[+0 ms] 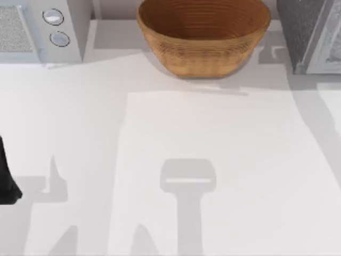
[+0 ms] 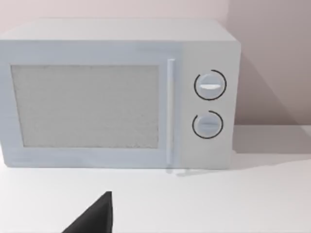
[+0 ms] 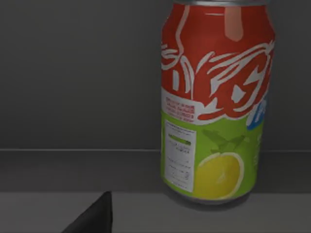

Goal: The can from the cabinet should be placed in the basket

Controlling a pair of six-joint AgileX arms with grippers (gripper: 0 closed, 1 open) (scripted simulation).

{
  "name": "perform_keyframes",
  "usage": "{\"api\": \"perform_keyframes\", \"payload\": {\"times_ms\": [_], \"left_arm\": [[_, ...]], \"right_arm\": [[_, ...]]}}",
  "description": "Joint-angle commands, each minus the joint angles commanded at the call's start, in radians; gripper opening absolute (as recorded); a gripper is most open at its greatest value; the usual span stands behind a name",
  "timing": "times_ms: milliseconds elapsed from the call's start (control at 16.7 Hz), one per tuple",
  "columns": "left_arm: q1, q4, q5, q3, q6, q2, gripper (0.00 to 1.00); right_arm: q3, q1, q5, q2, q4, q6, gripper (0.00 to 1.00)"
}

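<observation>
One can [image 3: 216, 102] upright before right pincer [image 3: 92, 216].

From my right wrist camera, the only lettering I can find is on the can [image 3: 216, 99]. Large white looping script runs across its red upper part, but it is cropped and curved away, so I cannot read a full word or make out a brand from it. Lower down, a white panel of fine print sits on the green band, and a small block of tiny lines sits just above it on the red; both are too small for me to read. The white microwave [image 2: 116, 94] has two round knobs with no readable markings or numbers.
</observation>
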Motion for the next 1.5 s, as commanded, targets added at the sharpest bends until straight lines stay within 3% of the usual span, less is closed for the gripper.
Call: {"api": "perform_keyframes", "payload": {"times_ms": [360,780,1500], "left_arm": [[0.000,0.000,0.000,0.000,0.000,0.000,1.00],[0.000,0.000,0.000,0.000,0.000,0.000,1.00],[0.000,0.000,0.000,0.000,0.000,0.000,1.00]], "right_arm": [[0.173,-0.037,-0.033,0.218,0.044,0.001,1.00],[0.201,-0.037,-0.035,0.245,0.047,0.001,1.00],[0.535,-0.065,-0.057,0.507,-0.021,0.000,1.00]]}}
